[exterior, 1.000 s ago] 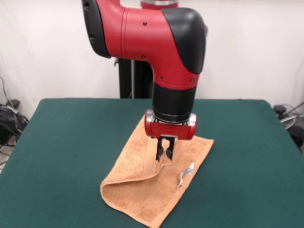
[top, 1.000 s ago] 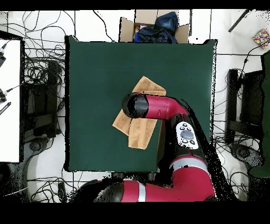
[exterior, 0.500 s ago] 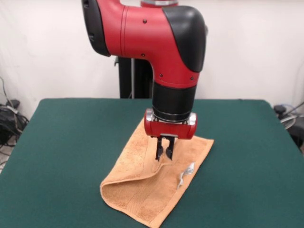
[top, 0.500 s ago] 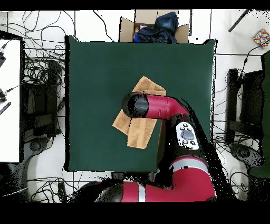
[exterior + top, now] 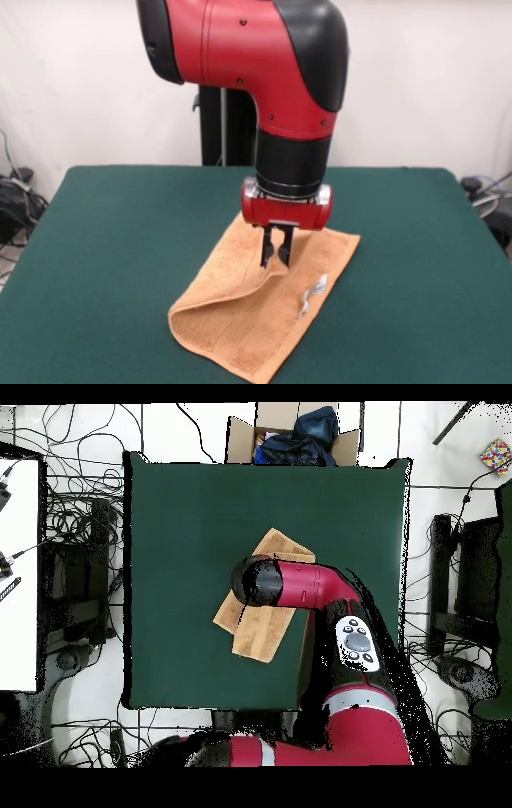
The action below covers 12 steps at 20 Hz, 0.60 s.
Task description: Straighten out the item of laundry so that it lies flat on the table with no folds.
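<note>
Pale wall stands behind the green table (image 5: 120, 240) in the front view, with cables on the floor at both sides; the red and black arm (image 5: 264, 72) comes down from above to the middle of the table; its gripper (image 5: 276, 258) hangs point-down over the towel (image 5: 240, 312), the 2 dark fingers (image 5: 268, 248) pressed close together and pinching a raised ridge of the cloth; the towel lies directly beneath and spreads toward the near edge, doubled over on itself, with a rounded fold along its near-left side and a border band across the near corner; a small white tag (image 5: 312, 292) sits on the towel's right edge, just beside the pinched spot

From overhead the table (image 5: 180, 534) is a dark green square ringed by tangled cables (image 5: 75, 544); a cardboard box of dark cloth (image 5: 292, 436) sits beyond its top edge; the arm (image 5: 300, 589) reaches in from the bottom and covers the middle of the towel (image 5: 258, 636), so the gripper itself is hidden; tan cloth shows above and below the arm, near the table's centre, well clear of every edge
</note>
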Each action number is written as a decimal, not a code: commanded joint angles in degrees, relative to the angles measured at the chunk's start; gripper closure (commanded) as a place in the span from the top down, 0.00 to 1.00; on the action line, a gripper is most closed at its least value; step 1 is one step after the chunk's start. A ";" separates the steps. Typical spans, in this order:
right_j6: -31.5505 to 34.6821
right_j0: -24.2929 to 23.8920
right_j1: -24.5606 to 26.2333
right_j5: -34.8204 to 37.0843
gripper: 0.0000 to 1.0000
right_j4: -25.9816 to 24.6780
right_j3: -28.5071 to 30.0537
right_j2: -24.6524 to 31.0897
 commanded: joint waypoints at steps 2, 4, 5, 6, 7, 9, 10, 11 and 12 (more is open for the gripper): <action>1.81 0.56 -0.80 5.59 0.00 -1.03 1.00 3.22; 1.93 0.53 -0.79 5.43 0.00 -1.01 1.13 3.24; 1.90 0.57 -0.82 5.59 0.00 -0.99 1.07 3.23; 1.91 0.60 -0.76 5.71 0.00 -0.98 0.94 3.19; 1.89 0.59 -0.81 5.70 0.00 -0.98 1.02 3.21; 1.76 0.39 -0.99 5.61 0.00 -0.97 1.29 3.39; 1.49 0.09 -1.09 5.59 0.00 -0.97 1.47 3.64; 1.11 -0.31 -1.56 5.74 0.00 -0.97 2.04 3.87; 0.53 -0.93 -1.99 5.79 0.00 -1.00 2.60 4.24</action>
